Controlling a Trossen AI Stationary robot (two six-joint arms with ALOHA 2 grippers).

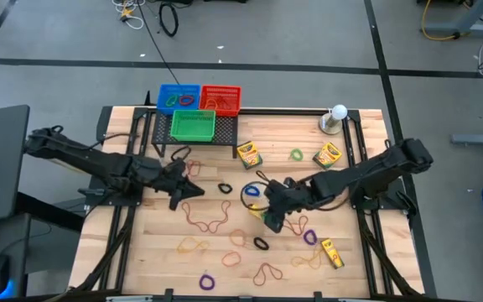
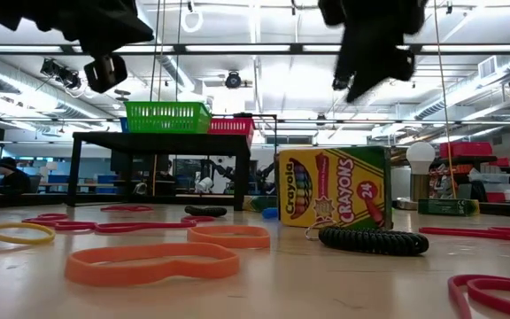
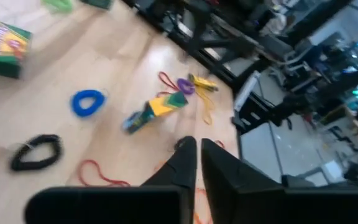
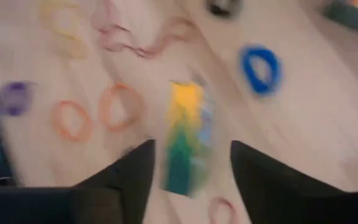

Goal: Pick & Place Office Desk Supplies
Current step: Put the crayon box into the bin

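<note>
Early stage: rubber bands (image 1: 206, 220) and crayon boxes (image 1: 248, 154) are lying scattered across the table (image 1: 367, 260). Left gripper (image 1: 177, 191) is hanging pinched together, empty; right gripper (image 1: 272, 220), spread wide, is holding nothing over a crayon box (image 4: 188, 137).

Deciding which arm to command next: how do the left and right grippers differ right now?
The left gripper has its fingers nearly together and empty; the right gripper stands wide open. The left gripper is over the table's left-centre near red bands; the right gripper sits directly above a crayon box right of centre. Both are raised off the table.
</note>
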